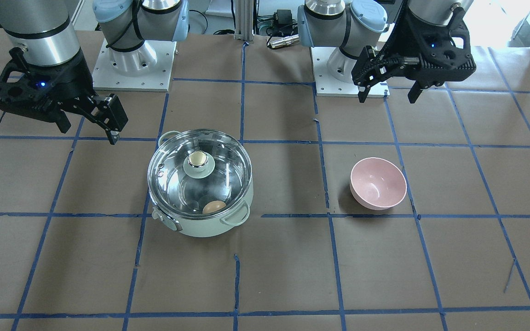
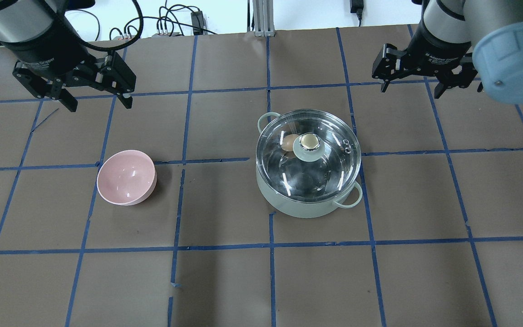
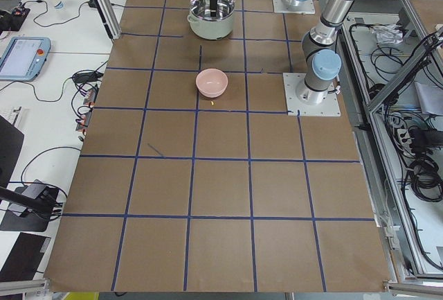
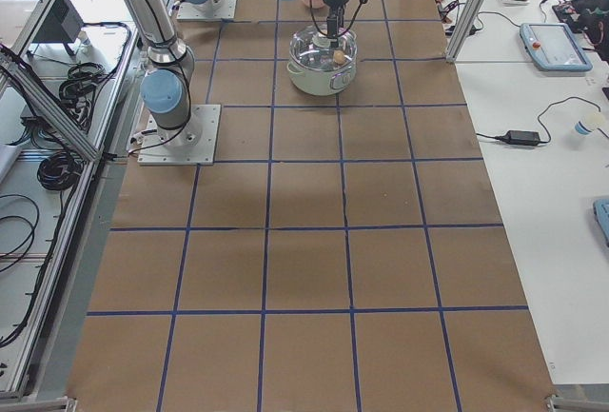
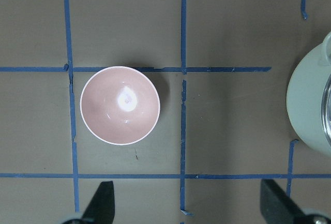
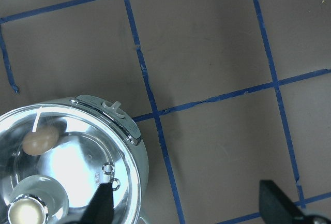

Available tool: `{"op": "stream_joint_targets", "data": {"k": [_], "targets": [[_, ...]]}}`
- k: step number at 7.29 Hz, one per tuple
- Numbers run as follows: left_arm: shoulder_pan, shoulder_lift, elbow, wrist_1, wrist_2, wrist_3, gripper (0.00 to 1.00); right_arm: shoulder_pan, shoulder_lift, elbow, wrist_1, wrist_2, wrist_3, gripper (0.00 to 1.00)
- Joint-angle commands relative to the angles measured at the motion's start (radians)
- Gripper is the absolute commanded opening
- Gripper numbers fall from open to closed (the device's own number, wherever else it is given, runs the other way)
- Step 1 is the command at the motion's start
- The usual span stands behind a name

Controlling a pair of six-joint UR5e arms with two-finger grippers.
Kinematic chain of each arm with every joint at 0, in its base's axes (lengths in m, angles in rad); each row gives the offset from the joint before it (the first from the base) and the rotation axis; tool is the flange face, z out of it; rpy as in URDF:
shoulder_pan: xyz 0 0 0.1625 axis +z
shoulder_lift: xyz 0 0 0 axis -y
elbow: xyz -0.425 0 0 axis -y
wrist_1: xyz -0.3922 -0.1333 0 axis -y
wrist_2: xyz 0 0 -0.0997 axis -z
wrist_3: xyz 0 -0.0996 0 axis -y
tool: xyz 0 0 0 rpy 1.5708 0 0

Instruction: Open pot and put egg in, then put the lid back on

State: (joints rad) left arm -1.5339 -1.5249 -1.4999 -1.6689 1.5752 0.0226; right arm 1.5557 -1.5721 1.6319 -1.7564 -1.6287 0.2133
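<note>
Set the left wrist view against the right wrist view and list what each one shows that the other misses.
Left wrist only: the pink bowl, upright and empty, apart from the pot, of which just a mint-green edge shows. Right wrist only: the egg lying inside the pot under the glass lid, plus the lid's two vent holes and gold-topped knob. Both: part of the pot, the brown table with blue tape lines, and each arm's own open tool, left tool and right tool, fingertips spread at the bottom edge.

Brown tabletop (image 2: pixel 225 290), blue tape grid (image 2: pixel 272 245). White bench (image 3: pixel 59 43) alongside w/ cables (image 3: pixel 84 77), pendant (image 3: pixel 23 56). Alu post (image 3: pixel 100 2) at edge. Light bright.
</note>
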Motion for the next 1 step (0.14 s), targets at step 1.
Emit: {"op": "stream_joint_targets", "data": {"k": [1], "targets": [[-0.002, -0.001, 0.000, 0.000, 0.000, -0.003, 1.00, 0.001, 0.000, 0.002, -0.002, -0.002, 0.000, 1.00]]}}
